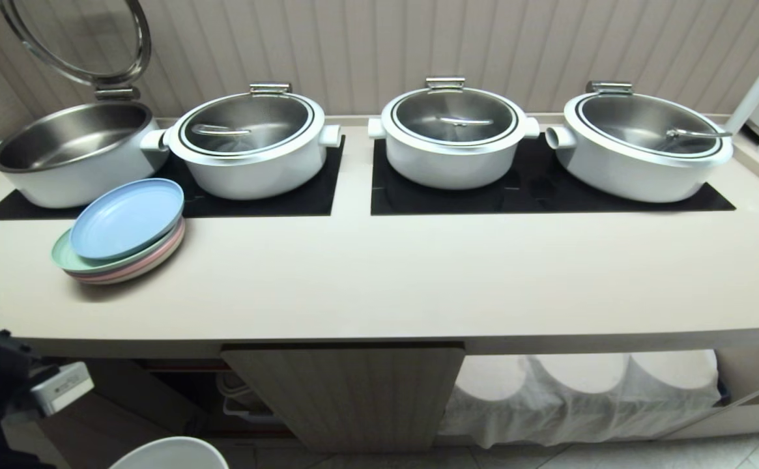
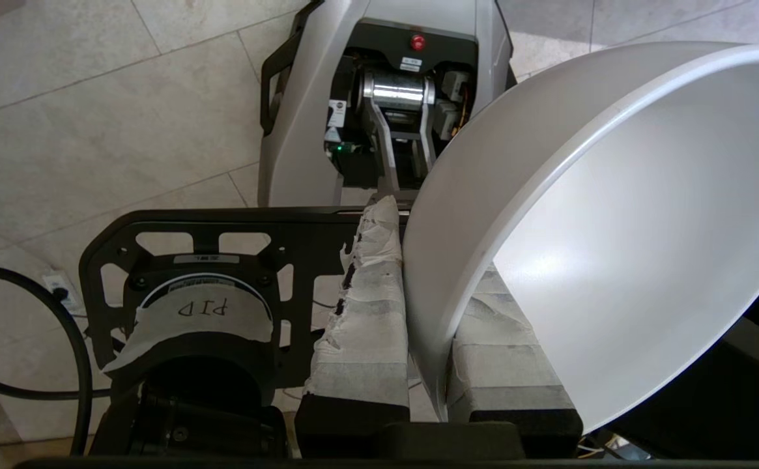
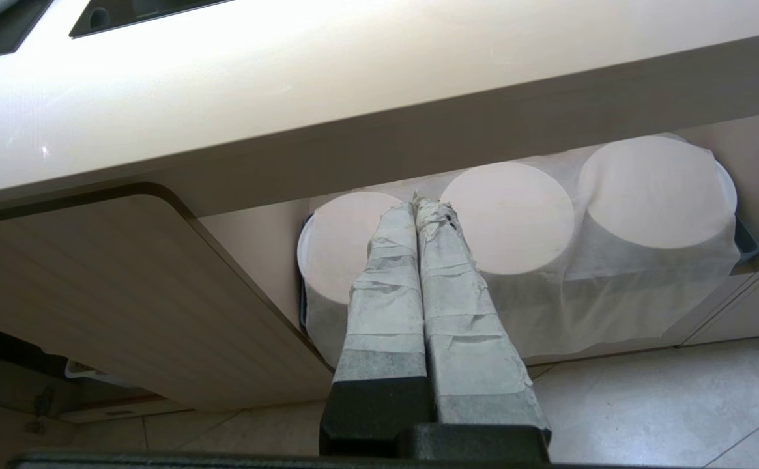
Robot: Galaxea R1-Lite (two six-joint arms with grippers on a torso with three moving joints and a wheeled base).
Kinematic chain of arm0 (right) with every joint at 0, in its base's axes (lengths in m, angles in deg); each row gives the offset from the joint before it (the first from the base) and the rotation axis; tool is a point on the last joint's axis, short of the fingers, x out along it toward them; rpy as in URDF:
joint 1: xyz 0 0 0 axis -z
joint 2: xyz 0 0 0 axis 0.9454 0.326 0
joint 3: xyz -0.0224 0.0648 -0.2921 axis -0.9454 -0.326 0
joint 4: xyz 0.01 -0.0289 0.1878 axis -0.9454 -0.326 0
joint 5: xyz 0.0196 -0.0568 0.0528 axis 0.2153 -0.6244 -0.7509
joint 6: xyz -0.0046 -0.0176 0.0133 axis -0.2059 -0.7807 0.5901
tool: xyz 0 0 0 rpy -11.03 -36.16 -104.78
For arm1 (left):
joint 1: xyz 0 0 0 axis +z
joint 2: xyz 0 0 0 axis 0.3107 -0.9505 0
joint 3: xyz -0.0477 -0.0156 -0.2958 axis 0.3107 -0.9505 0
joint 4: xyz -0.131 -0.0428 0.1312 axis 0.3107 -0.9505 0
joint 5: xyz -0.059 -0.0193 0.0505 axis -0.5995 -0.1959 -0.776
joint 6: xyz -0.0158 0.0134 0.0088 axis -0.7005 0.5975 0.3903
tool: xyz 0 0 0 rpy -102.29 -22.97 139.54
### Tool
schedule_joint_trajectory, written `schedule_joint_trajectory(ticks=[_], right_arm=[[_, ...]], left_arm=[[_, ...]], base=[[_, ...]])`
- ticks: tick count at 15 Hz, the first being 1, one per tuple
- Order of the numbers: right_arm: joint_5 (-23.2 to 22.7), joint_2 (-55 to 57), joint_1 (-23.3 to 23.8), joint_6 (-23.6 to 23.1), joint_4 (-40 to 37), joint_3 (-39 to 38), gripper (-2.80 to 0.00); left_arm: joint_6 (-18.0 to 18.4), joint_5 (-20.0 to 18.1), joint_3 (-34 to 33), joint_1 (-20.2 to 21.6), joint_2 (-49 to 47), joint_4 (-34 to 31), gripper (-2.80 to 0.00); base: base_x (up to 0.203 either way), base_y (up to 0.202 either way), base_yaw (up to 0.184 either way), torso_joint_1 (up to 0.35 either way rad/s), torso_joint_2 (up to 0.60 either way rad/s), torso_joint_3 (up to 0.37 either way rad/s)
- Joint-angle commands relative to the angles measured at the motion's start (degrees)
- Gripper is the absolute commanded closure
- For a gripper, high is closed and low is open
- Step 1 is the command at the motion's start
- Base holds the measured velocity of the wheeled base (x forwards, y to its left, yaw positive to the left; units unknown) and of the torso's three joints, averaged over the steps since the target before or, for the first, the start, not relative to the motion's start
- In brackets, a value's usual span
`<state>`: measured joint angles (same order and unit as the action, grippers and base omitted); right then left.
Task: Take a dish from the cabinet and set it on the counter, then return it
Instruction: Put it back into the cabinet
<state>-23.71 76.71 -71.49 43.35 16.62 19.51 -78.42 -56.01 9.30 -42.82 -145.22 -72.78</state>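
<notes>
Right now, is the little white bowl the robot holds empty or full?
Empty. The small white round ceramic bowl, pinched by its rim in the left gripper, shows only a bare, smooth white inside.

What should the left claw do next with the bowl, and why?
Probably lift it up above the counter edge. The left claw pinches the white bowl by its rim, one finger inside and one outside, and in the head view the bowl sits low in front of the cabinet, below the countertop. Bare counter lies right of the plates.
</notes>
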Motion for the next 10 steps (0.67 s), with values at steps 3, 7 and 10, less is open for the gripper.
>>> schedule_joint_trajectory(ticks=[3, 7, 10], right_arm=[[0.0, 0.1, 0.0, 0.0, 0.0, 0.0, 0.0], [0.0, 0.1, 0.0, 0.0, 0.0, 0.0, 0.0], [0.0, 0.1, 0.0, 0.0, 0.0, 0.1, 0.0]], left_arm=[[0.0, -0.1, 0.1, -0.2, -0.3, 0.3, 0.0], [-0.2, -0.1, 0.0, -0.1, -0.4, 1.6, 0.0], [-0.2, -0.2, 0.0, -0.2, -0.4, 1.6, 0.0]], base=[[0.0, 0.0, 0.0, 0.0, 0.0, 0.0], [0.0, 0.0, 0.0, 0.0, 0.0, 0.0], [0.0, 0.0, 0.0, 0.0, 0.0, 0.0]])
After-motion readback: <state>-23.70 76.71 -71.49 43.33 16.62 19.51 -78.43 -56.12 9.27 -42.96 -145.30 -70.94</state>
